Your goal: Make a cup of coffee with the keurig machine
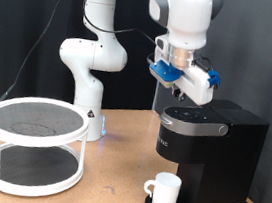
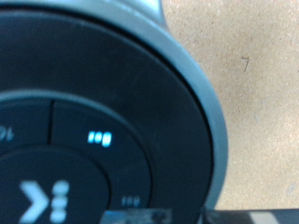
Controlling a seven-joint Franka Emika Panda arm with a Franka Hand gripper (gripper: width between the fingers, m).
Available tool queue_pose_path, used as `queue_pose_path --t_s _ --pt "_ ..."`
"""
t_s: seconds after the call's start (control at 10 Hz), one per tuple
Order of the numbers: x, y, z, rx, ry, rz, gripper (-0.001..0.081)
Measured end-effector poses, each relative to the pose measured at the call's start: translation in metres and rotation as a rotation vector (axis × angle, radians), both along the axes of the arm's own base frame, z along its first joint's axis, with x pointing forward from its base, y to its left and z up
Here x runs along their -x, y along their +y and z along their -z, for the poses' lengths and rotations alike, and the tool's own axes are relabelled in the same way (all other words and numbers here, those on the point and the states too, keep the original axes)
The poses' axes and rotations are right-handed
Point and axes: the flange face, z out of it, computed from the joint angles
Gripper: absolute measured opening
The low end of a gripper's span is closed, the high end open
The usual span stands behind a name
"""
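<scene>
White cup (image 1: pixel 165 191) sat under the keurig machine (image 1: pixel 206 151); your gripper (image 1: pixel 183 91) hovered over its buttons, jaws shut.

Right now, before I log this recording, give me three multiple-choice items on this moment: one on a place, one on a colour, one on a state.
1. Where does the white mug stand?
A. on the drip base of the Keurig machine, under its head
B. on the round two-tier rack
C. on top of the machine's lid

2. What colour is the lit indicator on the machine's button panel in the wrist view?
A. red
B. pale blue
C. green

3. How is the machine's lid?
A. raised open
B. removed
C. closed, with the gripper just above it

Answers: 1 A, the mug sits beneath the head. 2 B, the small marks glow pale blue. 3 C, the lid lies flat under the gripper.
</scene>
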Motion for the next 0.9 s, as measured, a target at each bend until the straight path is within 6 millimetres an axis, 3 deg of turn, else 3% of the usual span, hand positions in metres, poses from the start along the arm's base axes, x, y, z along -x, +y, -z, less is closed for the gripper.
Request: queue_pose_path --t_s 0.3,0.9 --pt "-0.001 0.005 0.020 0.025 0.005 -0.007 0.0000" --pt "0.001 0.024 0.020 0.004 0.002 -0.029 0.0000"
